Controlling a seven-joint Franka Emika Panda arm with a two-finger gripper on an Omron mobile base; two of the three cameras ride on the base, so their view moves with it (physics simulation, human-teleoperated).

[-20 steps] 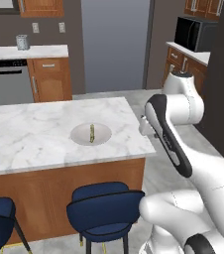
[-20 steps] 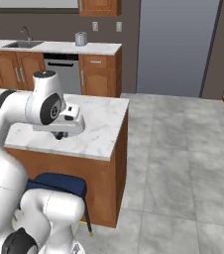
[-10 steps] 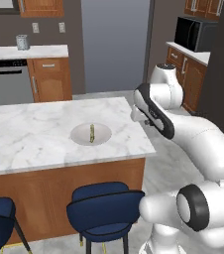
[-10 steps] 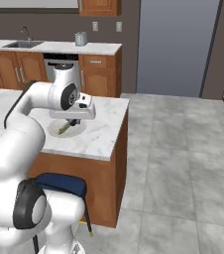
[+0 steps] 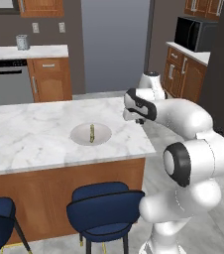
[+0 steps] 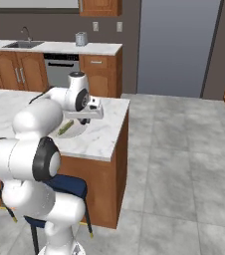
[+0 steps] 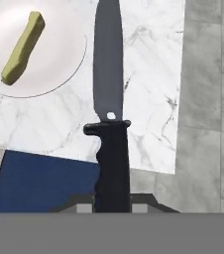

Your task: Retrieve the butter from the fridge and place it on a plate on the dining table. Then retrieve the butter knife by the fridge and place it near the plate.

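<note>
My gripper (image 7: 113, 206) is shut on the black handle of the butter knife (image 7: 109, 99), whose dark blade points away from the hand. The knife hangs over the right end of the dining table (image 7: 148, 74), beside the plate (image 7: 44, 64). The yellowish-olive butter (image 7: 23, 48) lies on that plate. In the left base view the gripper (image 5: 139, 119) hovers just above the table's (image 5: 34, 134) right edge, right of the plate (image 5: 79, 135) with the butter (image 5: 91, 134). From the right base camera the gripper (image 6: 84, 121) is next to the plate (image 6: 78, 130). The fridge is out of view.
Blue stools (image 5: 104, 208) stand along the table's near side. Behind it are a dishwasher (image 5: 7, 84), wooden cabinets and a metal canister (image 5: 22, 42) on the counter. A microwave (image 5: 198, 32) sits at the right. Grey tile floor (image 6: 184, 164) lies open right of the table.
The arm has moved the hand a little further over the table's right end, carrying the knife. Plate and butter have stayed put.
</note>
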